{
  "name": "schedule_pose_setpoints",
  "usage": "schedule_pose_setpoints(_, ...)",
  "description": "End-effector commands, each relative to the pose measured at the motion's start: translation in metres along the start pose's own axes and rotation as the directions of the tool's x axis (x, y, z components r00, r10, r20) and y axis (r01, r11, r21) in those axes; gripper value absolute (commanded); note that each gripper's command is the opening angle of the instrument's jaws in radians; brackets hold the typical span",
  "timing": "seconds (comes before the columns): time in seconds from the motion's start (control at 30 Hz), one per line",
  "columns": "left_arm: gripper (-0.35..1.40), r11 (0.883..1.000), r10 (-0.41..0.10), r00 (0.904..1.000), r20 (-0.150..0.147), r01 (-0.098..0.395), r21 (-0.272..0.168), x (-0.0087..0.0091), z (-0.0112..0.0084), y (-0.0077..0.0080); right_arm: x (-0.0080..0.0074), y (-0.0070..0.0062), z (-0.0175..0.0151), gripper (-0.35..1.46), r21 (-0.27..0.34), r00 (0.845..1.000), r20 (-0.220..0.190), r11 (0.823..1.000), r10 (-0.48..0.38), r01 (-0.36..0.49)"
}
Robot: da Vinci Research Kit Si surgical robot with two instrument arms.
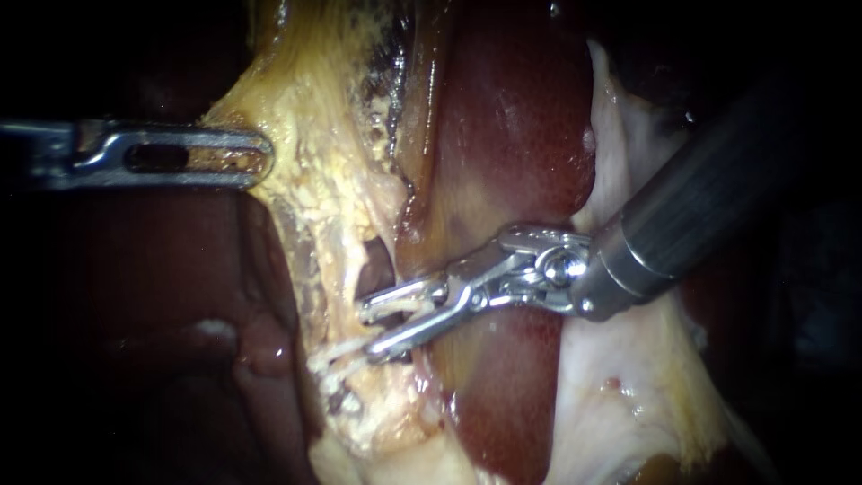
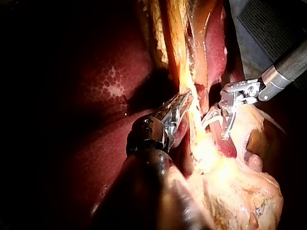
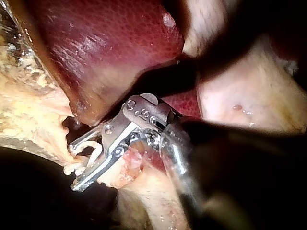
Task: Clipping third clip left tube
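Left instrument (image 1: 259, 158) gripping tissue (image 1: 319, 193), right (image 1: 369, 330) seemingly open

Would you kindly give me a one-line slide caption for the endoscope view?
Right instrument reaches towards a tube beside the liver while the left instrument grips yellow tissue.

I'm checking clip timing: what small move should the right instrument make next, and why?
Probably move the right instrument further left: its open jaws only reach the near edge of the pale tube beside the liver, so closing now wouldn't clip it.
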Motion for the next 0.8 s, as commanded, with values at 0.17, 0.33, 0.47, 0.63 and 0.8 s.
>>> schedule_pose_setpoints(0.17, -0.35, 1.000, 0.000, 1.0000, 0.000, 0.000, -0.001, 0.0000, 0.0001, 0.0000, 0.0003, 0.0000, 0.0014, 0.53, 0.023, 1.000, -0.020, 1.000, -0.001, 0.002)
schedule_pose_setpoints(0.33, -0.35, 1.000, -0.001, 1.0000, 0.001, 0.001, -0.002, 0.0001, 0.0001, -0.0001, -0.0006, 0.0013, 0.0023, 0.53, 0.021, 1.000, -0.014, 1.000, -0.008, 0.008)
schedule_pose_setpoints(0.47, -0.35, 1.000, -0.001, 1.0000, 0.001, 0.001, -0.002, 0.0001, 0.0000, -0.0003, -0.0008, 0.0023, 0.0022, 0.53, 0.007, 1.000, -0.022, 1.000, -0.011, 0.011)
schedule_pose_setpoints(0.63, -0.35, 1.000, -0.001, 1.0000, 0.001, 0.001, -0.002, 0.0001, 0.0001, -0.0003, -0.0008, 0.0030, 0.0019, 0.53, -0.014, 1.000, -0.029, 1.000, -0.011, 0.011)
schedule_pose_setpoints(0.8, -0.35, 1.000, -0.002, 1.0000, 0.002, 0.002, -0.003, 0.0001, 0.0000, -0.0004, -0.0007, 0.0033, 0.0018, 0.53, -0.026, 1.000, -0.027, 1.000, -0.012, 0.011)
